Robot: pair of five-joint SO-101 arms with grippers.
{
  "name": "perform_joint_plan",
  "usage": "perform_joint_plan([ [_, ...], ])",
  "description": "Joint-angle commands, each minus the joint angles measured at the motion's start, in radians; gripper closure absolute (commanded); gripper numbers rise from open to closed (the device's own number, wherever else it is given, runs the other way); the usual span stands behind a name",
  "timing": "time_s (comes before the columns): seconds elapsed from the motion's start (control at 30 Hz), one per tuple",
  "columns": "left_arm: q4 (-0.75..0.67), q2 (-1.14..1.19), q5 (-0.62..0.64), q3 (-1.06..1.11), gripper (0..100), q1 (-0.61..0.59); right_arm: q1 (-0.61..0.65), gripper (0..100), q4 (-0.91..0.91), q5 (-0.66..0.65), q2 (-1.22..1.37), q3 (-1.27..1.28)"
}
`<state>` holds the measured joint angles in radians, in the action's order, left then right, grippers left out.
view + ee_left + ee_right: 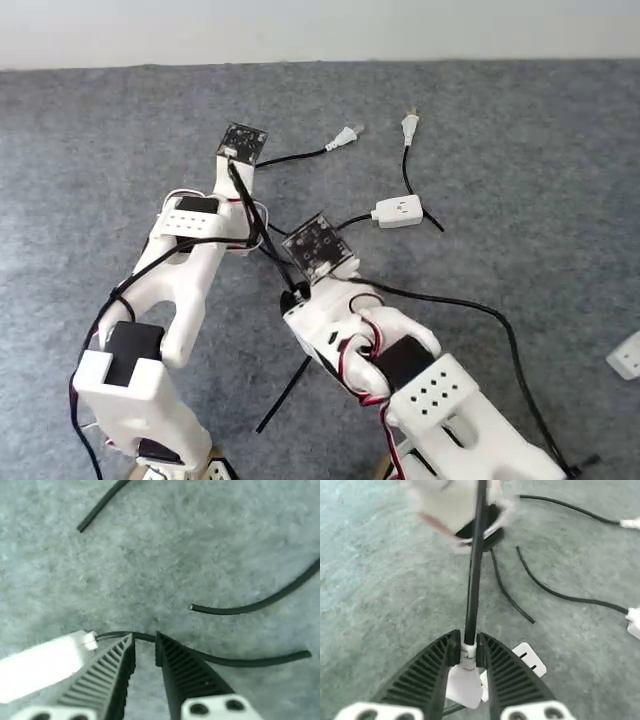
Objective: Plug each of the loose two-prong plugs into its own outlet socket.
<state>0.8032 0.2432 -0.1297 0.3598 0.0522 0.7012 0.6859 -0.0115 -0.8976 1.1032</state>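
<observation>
soft, even overhead light; faint, diffuse shadows

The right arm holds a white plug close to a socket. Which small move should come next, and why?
Probably slide the plug sideways toward the socket until it stands over the two slots. The right gripper has its fingers shut on the plug's neck, where the cord enters, and the slots lie beside the plug, not under it. The prongs are hidden, so move slowly.

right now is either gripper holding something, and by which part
The right gripper is shut on a white plug, pinching its neck where the black cable enters. The left gripper is slightly open over a second cable on the carpet, gripping nothing.
</observation>
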Motion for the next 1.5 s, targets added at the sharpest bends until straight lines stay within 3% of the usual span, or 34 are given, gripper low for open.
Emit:
perform_joint_plan([
  [0.0,0.006,-0.051,-0.141,-0.028,93,0.008,0.008,99.1,0.010,-0.035,-0.036,-0.014],
  [0.43,-0.064,-0.376,-0.370,0.329,91,0.138,-0.010,99.1,0.005,-0.097,0.102,-0.061],
  [0.73,-0.129,-0.448,-0.328,0.401,91,0.135,-0.008,99.0,0.004,-0.101,0.124,-0.068],
  [0.83,-0.195,-0.448,-0.229,0.407,91,0.129,-0.015,99.0,0.004,-0.089,0.122,-0.069],
  [1.1,-0.373,-0.448,0.362,0.489,91,-0.002,-0.202,99.0,-0.039,0.138,0.122,-0.071],
  [1.3,-0.273,-0.497,0.425,0.559,91,0.018,-0.254,99.0,-0.091,0.213,0.130,-0.064],
  [1.47,-0.196,-0.611,0.578,0.648,91,0.055,-0.275,99.0,-0.165,0.285,0.125,-0.041],
])
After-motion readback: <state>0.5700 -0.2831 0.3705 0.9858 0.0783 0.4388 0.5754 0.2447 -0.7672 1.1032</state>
